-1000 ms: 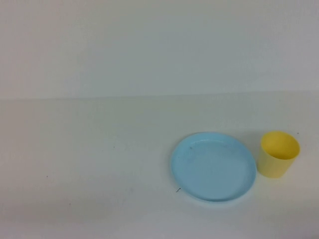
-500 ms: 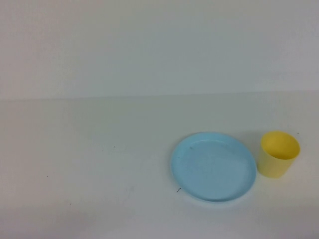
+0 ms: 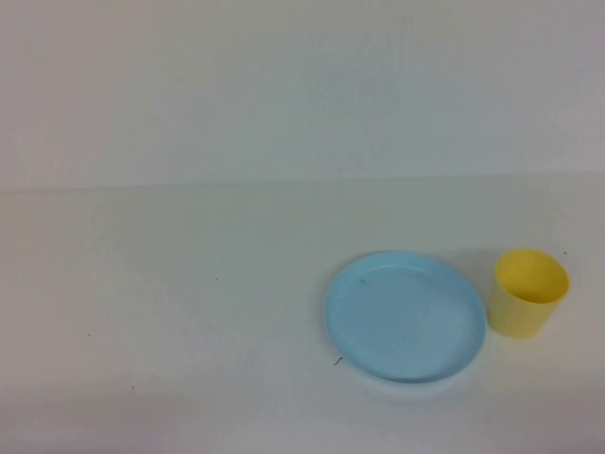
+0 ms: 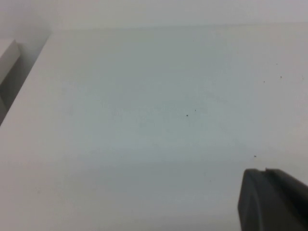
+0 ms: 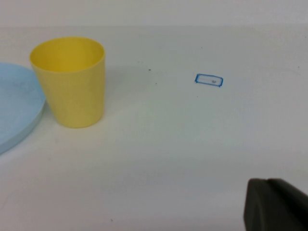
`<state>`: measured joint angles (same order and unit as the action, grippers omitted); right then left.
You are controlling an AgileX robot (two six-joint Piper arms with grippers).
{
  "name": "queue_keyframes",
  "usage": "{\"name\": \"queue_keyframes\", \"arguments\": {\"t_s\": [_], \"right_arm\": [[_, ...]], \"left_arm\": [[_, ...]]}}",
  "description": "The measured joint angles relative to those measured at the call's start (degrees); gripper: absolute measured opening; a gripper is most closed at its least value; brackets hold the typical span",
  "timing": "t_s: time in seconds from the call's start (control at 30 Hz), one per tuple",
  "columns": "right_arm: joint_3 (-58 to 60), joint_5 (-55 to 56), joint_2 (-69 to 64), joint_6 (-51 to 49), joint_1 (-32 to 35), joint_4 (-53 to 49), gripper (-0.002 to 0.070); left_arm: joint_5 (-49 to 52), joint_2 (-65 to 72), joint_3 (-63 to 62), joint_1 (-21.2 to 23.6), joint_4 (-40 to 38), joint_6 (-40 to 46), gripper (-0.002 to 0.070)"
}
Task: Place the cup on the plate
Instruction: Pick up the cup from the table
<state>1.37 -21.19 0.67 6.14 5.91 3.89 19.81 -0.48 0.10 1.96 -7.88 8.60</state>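
The yellow cup (image 3: 529,292) stands upright on the white table, just right of the light blue plate (image 3: 406,316) and not touching it. In the right wrist view the cup (image 5: 71,81) is ahead, with the plate's edge (image 5: 14,110) beside it. My right gripper (image 5: 266,181) shows as a dark tip with its fingers together, empty, well short of the cup. My left gripper (image 4: 263,171) also has its fingers together and is empty over bare table, far from both things. Neither gripper shows in the high view.
A small blue-outlined rectangular mark (image 5: 209,80) lies on the table beyond the right gripper. The table's left edge (image 4: 29,82) shows in the left wrist view. A pale wall rises behind the table.
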Motion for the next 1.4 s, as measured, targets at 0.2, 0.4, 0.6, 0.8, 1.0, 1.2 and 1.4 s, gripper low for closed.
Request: {"name": "queue_keyframes", "arguments": {"t_s": [0.2, 0.4, 0.6, 0.8, 1.0, 1.2, 1.4], "right_arm": [[0.00, 0.00, 0.00, 0.00, 0.00, 0.00, 0.0000], [0.00, 0.00, 0.00, 0.00, 0.00, 0.00, 0.0000], [0.13, 1.36, 0.00, -0.60, 0.00, 1.63, 0.0000], [-1.12, 16.65, 0.00, -3.88, 0.00, 28.02, 0.0000], [-20.30, 22.70, -0.16, -0.45, 0.00, 27.09, 0.0000], [-47.37, 6.12, -15.14, 7.23, 0.00, 15.67, 0.0000], [-69.19, -29.33, -43.20, 14.56, 0.00, 14.79, 0.0000]], "left_arm": [[0.00, 0.00, 0.00, 0.00, 0.00, 0.00, 0.0000], [0.00, 0.00, 0.00, 0.00, 0.00, 0.00, 0.0000], [0.00, 0.00, 0.00, 0.00, 0.00, 0.00, 0.0000], [0.00, 0.00, 0.00, 0.00, 0.00, -0.61, 0.0000], [0.00, 0.00, 0.00, 0.00, 0.00, -0.85, 0.0000], [0.00, 0.00, 0.00, 0.00, 0.00, -0.85, 0.0000], [0.00, 0.00, 0.00, 0.00, 0.00, -0.85, 0.0000]]}}
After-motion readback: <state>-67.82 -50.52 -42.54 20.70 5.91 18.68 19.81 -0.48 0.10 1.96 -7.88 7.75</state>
